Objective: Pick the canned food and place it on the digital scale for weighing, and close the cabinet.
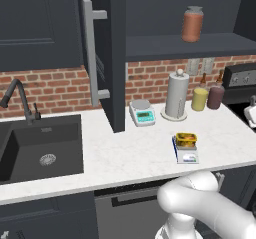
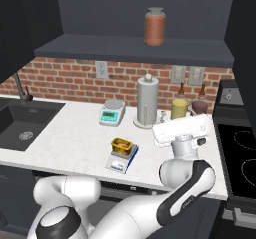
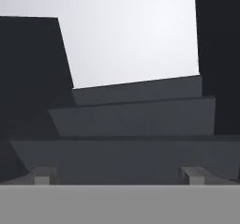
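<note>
Two scales on the counter (image 1: 125,158): one digital scale (image 1: 186,153), one white scale (image 1: 142,112). One canned food (image 1: 185,139) tin, one orange-brown jar (image 1: 192,24) on the shelf, one paper towel roll (image 1: 177,97), two squat jars, yellow (image 1: 199,99) and maroon (image 1: 216,97), one sink (image 1: 42,145), one faucet (image 1: 17,99).

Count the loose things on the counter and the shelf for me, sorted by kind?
Scales: 2, digital scale, white scale
Tins: 1, canned food on the digital scale
Jars: 3, orange-brown jar on the shelf, yellow jar, dark red jar
Paper towel rolls: 1
Total: 7
</note>
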You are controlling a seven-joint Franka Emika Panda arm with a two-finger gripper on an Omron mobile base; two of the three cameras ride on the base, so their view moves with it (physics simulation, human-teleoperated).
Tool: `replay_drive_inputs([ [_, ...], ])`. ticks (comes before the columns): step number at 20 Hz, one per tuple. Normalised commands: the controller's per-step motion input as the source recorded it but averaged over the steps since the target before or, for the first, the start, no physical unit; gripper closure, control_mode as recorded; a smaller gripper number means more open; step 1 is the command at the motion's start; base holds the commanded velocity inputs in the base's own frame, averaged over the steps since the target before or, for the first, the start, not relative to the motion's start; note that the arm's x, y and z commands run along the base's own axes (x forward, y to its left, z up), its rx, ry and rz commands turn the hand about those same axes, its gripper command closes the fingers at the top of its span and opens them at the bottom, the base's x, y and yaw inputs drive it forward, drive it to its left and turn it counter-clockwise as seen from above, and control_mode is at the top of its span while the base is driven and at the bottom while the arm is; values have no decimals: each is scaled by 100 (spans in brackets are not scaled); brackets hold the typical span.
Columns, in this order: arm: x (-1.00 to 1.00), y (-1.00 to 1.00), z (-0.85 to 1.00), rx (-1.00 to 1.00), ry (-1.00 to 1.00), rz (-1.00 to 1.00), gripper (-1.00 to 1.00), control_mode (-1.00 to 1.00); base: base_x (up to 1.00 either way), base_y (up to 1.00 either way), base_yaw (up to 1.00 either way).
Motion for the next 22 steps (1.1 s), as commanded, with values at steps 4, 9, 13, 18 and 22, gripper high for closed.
replay_drive_inputs([
  [4,-34,-62,12,10,0,0,-100,-100,0,0,0],
  [9,-67,-67,29,6,0,0,-100,-100,0,0,0],
  [13,-67,-75,26,5,1,0,-100,-100,0,0,0],
  [18,-46,-69,25,4,1,0,-100,-100,0,0,0],
  [22,-7,-50,3,3,1,0,-100,-100,0,0,0],
])
